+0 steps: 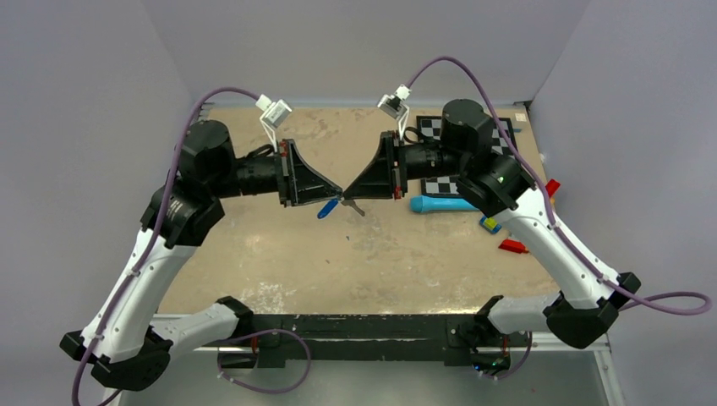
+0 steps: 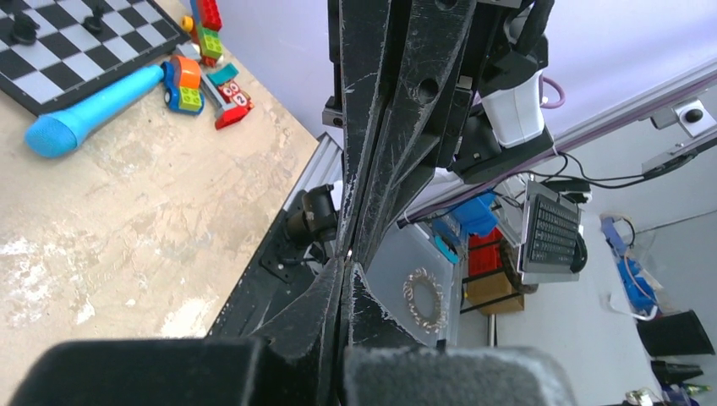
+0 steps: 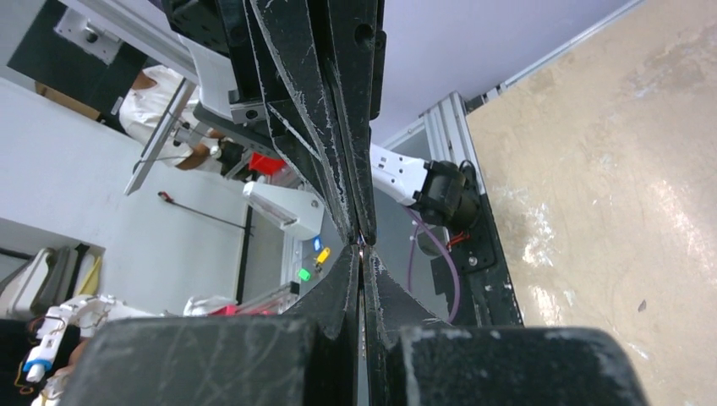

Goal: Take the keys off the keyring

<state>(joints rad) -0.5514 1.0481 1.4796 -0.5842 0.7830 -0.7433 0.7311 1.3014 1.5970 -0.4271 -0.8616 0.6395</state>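
My left gripper [image 1: 337, 192] and right gripper [image 1: 347, 192] meet tip to tip above the middle of the table, both shut. A bright blue oval piece [image 1: 327, 208] and a small grey key [image 1: 355, 205] dangle just below that meeting point. In the left wrist view my gripper [image 2: 348, 264] is closed, with a tiny metal glint at its tips against the right arm's fingers [image 2: 376, 152]. In the right wrist view my gripper [image 3: 363, 254] shows a thin metal sliver pinched between its fingers, facing the left arm's fingers [image 3: 334, 127]. The keyring itself is mostly hidden.
A long light-blue tube tool [image 1: 440, 204] lies right of centre, beside a checkerboard [image 1: 443, 183]. A blue-and-yellow block [image 1: 489, 224] and red pieces [image 1: 512, 247] sit near the right edge. Toy bricks [image 2: 184, 85] cluster by the tube [image 2: 89, 110].
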